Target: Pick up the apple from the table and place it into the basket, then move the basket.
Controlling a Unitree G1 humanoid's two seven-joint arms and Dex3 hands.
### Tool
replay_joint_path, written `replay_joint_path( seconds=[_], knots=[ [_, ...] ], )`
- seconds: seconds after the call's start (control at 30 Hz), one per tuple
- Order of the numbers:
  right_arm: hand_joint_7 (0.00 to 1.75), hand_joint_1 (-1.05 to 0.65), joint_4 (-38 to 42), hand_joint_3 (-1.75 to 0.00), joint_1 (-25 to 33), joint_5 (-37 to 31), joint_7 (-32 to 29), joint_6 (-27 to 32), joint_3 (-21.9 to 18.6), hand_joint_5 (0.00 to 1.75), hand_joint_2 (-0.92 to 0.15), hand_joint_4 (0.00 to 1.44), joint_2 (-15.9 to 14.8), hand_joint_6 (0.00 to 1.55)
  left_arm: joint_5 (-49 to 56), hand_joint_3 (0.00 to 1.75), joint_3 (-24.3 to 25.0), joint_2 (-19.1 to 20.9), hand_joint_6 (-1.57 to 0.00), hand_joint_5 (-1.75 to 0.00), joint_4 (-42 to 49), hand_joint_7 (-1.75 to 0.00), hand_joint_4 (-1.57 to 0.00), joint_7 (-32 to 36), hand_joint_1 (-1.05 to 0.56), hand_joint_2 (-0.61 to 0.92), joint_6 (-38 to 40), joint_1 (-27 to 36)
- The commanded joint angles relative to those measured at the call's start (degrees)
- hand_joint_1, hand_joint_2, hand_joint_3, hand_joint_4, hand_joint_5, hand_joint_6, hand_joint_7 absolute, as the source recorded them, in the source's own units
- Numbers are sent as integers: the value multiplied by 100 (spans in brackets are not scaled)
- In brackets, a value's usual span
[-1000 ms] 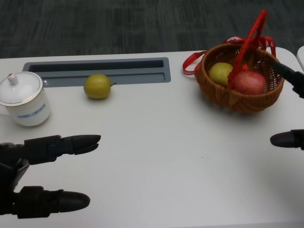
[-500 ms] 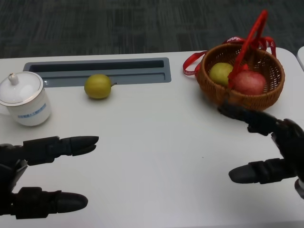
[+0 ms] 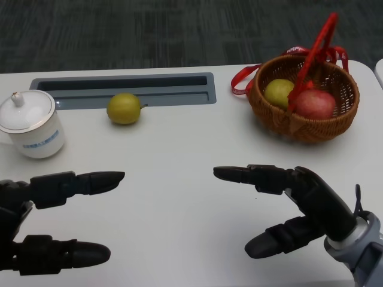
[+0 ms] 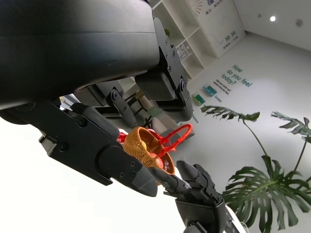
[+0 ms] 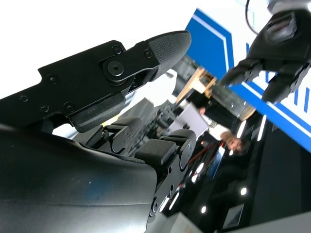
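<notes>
We see a round woven wicker basket (image 3: 304,98) of orange-brown cane standing upright at the far right of the white bench (image 3: 179,179). A red ribbon-wrapped handle (image 3: 314,51) arches up over it, and a loop of red ribbon trails onto the bench at its left side. Inside lies a red, rounded apple (image 3: 312,103), resting toward the near right of the bowl and touching the inner wall. In the left wrist view the basket (image 4: 146,148) shows small and partly hidden, so its contents cannot be made out there.
</notes>
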Motion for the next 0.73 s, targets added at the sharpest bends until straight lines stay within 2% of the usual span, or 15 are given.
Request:
replay_joint_path(
  seconds=[0.03, 0.33, 0.73],
  knots=[
    [1, -59, 62, 0, -97, 114, 184, 87, 3, 1, -86, 70, 88, 61, 2, 0, 48, 7, -75, 0, 13, 0, -85, 103, -41, 68, -42, 32],
    [1, -53, 254, 0, -182, 125, 348, 242, -109, 1, -83, 72, 487, 64, 6, 0, 40, -6, -76, 0, 8, 0, -85, 107, -41, 68, -107, 146],
    [2, -46, 268, 0, -310, 99, 384, 230, -254, 1, -82, 76, 547, 70, -5, 0, -13, -19, -77, -1, -48, -1, -86, 109, -40, 69, -95, 184]
  ],
)
